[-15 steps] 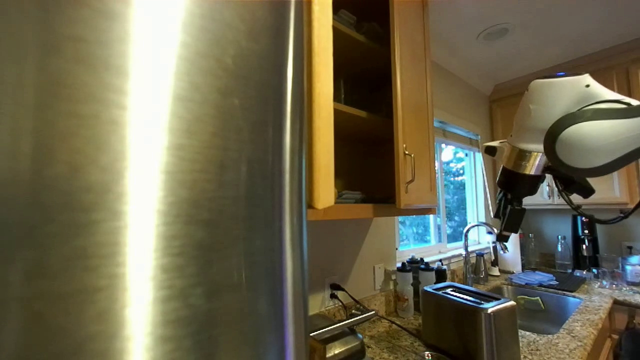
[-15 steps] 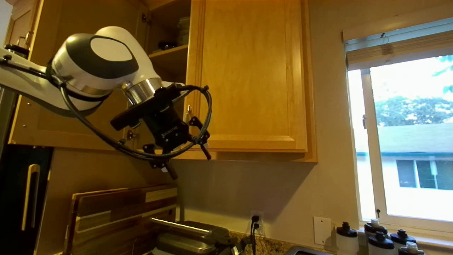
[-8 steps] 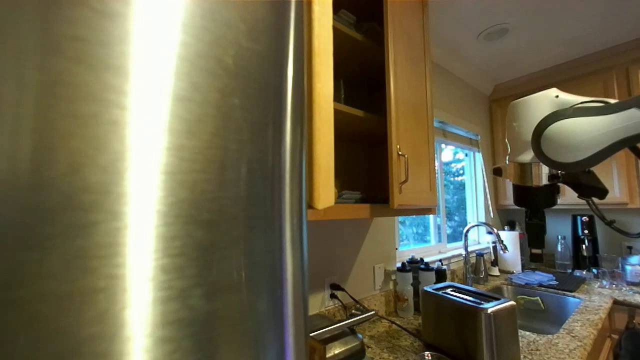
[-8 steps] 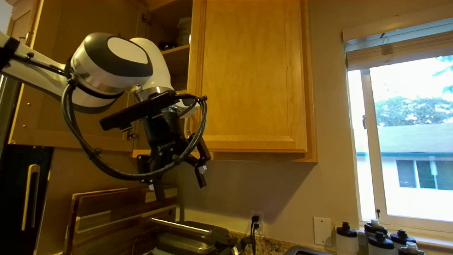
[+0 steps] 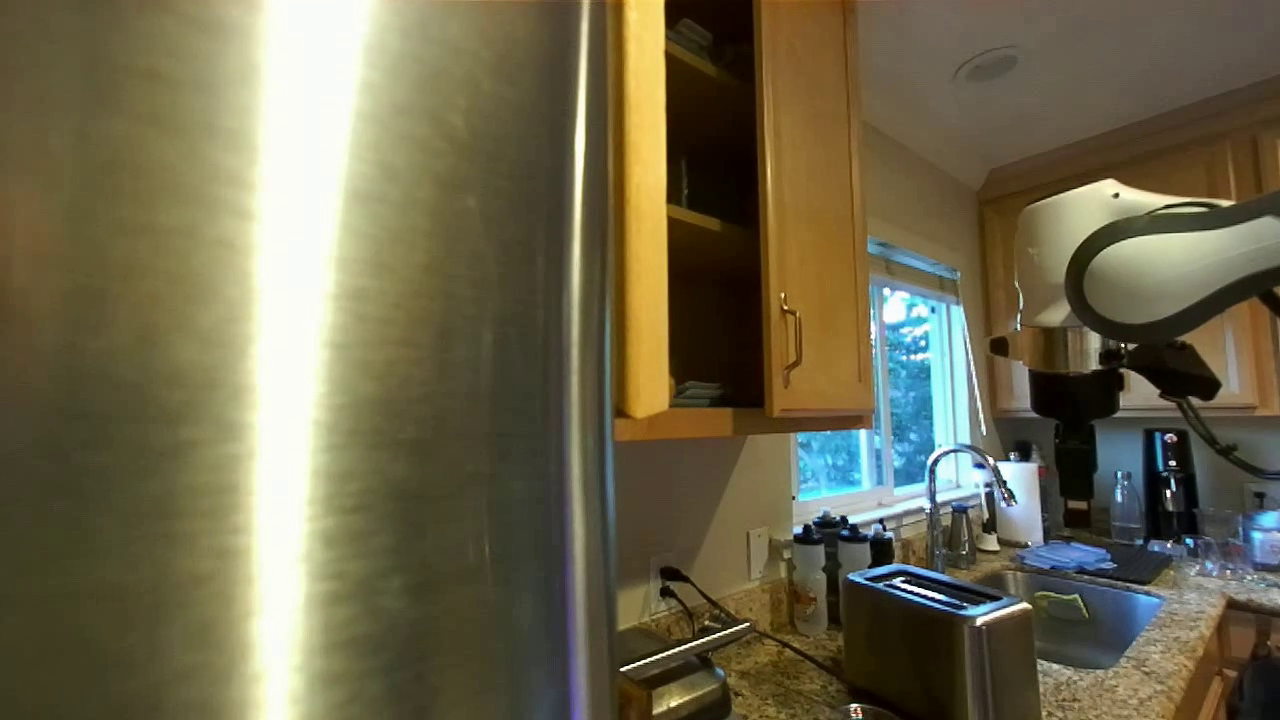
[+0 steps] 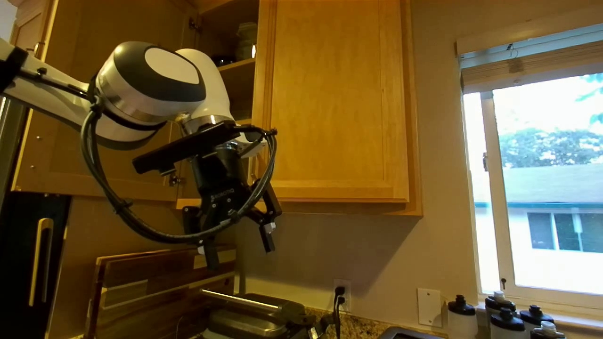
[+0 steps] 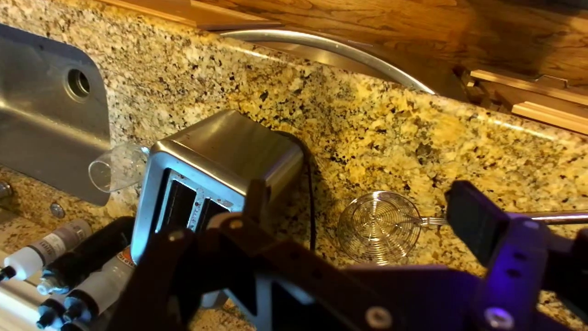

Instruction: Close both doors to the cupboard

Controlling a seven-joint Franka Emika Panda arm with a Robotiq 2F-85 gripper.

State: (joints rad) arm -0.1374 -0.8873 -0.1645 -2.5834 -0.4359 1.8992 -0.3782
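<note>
Along the beige wall (image 6: 377,263), begins at left with the left door (image 6: 103,26) swung wide from the cupboard (image 5: 725,424), then comes to the gripper (image 6: 240,256), poised in front with fingers (image 6: 266,239) apart around nothing, probably for nudging rather than grasping, and ends at the right door (image 6: 330,99), ajar. Offers moving room between the cupboard's lower edge and the metal-handled appliance (image 6: 254,321); leaves unclear any touch against the right door's free edge.

In an exterior view you look along the counter (image 5: 1180,630), with the steel fridge (image 5: 440,360) crowding close at hand. In an exterior view you face a cupboard door (image 6: 330,103) from nearby, and both exterior views take in the cupboard (image 5: 740,422) and window (image 5: 912,380). The wrist view peers down past the claw (image 7: 358,197) onto the toaster (image 7: 229,151).
</note>
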